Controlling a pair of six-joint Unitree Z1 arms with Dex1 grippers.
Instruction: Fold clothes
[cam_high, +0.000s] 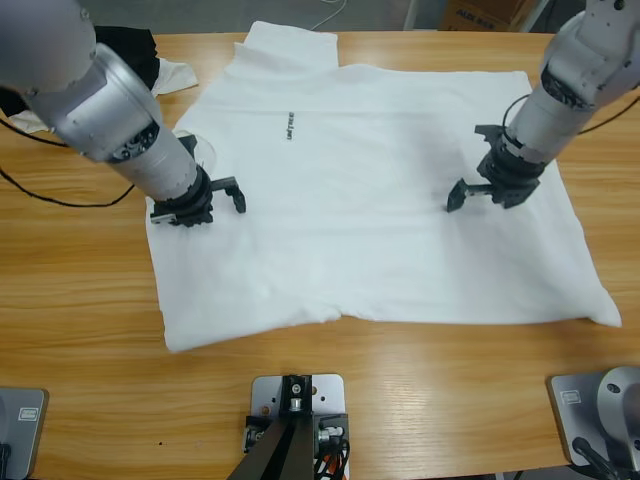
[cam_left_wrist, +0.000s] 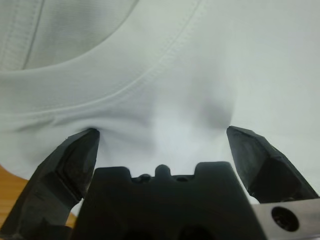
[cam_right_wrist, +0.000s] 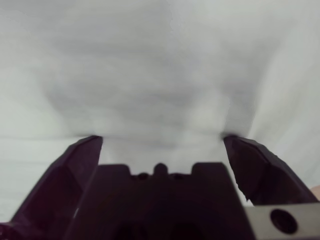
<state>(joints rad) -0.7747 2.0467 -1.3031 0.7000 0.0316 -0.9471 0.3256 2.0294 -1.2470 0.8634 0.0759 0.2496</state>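
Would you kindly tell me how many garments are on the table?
3: a white T-shirt spread across the middle, plus a black garment and a smaller white one bunched at the far corner, both partly hidden.

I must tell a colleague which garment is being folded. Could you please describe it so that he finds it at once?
Start from the long wooden table: the garment is the large white T-shirt spread flat across its middle, with both grippers on it. Unlike the dark garment and small white cloth near the upper left corner, it has a small dark chest print.
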